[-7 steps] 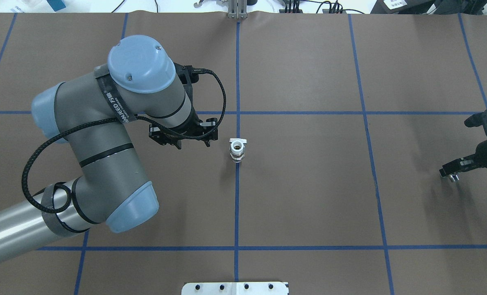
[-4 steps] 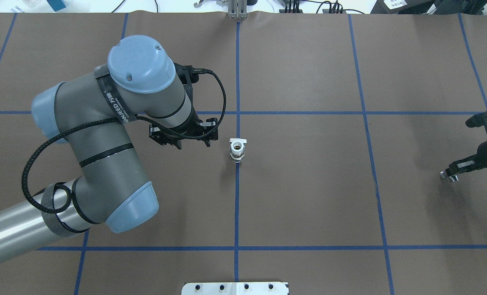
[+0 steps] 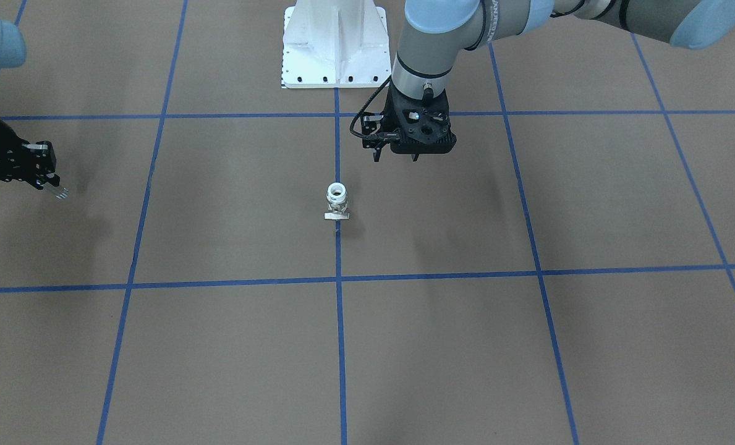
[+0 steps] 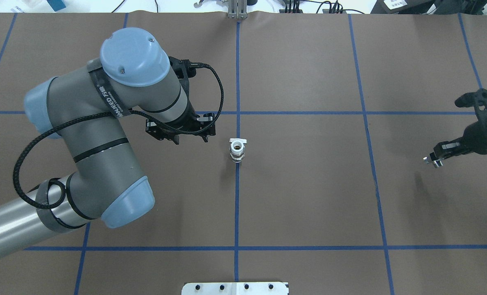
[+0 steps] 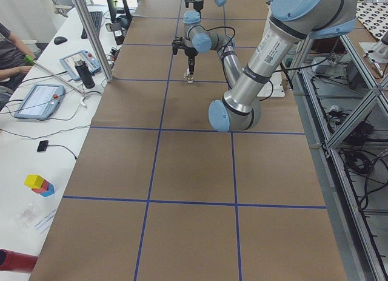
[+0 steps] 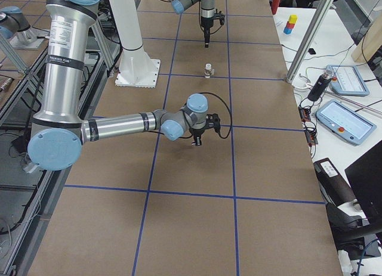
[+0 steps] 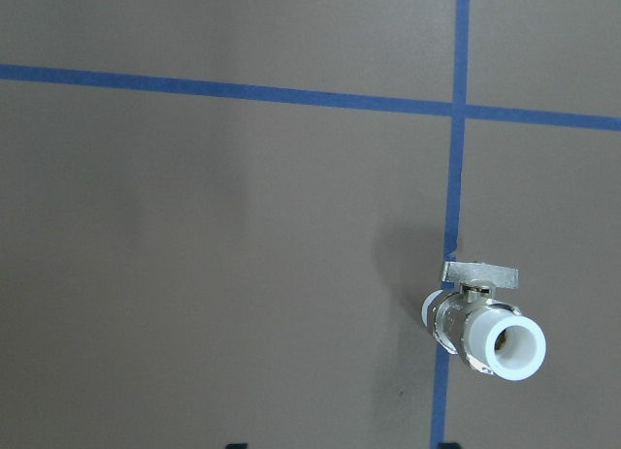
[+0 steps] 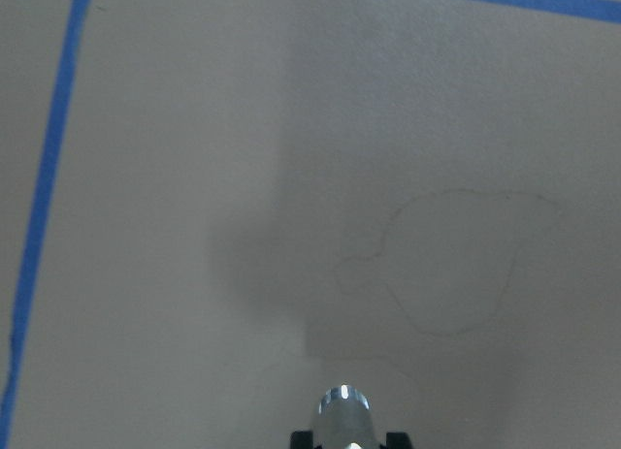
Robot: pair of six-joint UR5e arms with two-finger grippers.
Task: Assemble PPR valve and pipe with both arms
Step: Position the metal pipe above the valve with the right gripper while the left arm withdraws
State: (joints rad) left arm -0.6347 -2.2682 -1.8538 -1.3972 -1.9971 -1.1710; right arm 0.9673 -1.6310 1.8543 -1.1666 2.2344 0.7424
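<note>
Table cover (image 4: pixel 309 196): flat brown, gridded with blue tape lines (image 4: pixel 237 205).
Left arm (image 4: pixel 100 135): grey links, light-blue joint caps, black braided cable (image 4: pixel 222 94).
Left gripper (image 4: pixel 191 141): black.
Beside it, PPR valve (image 4: pixel 237 150): white ring ends, silvery middle and handle.
Right gripper (image 4: pixel 433 160): black.
Between its fingertips, pipe (image 8: pixel 343 415): shiny silver throughout.

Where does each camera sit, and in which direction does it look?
Front-facing: across the table, facing the robot; left gripper and right gripper show.
Overhead: behind the robot, looking down; same grippers.
Exterior left: table's end, left arm near.
Exterior right: opposite end, right arm near.
Left wrist: looks down on the PPR valve; hardly any body.
Right wrist: looks down on table; pipe in its gripper.
Front-facing and overhead share the valve.
</note>
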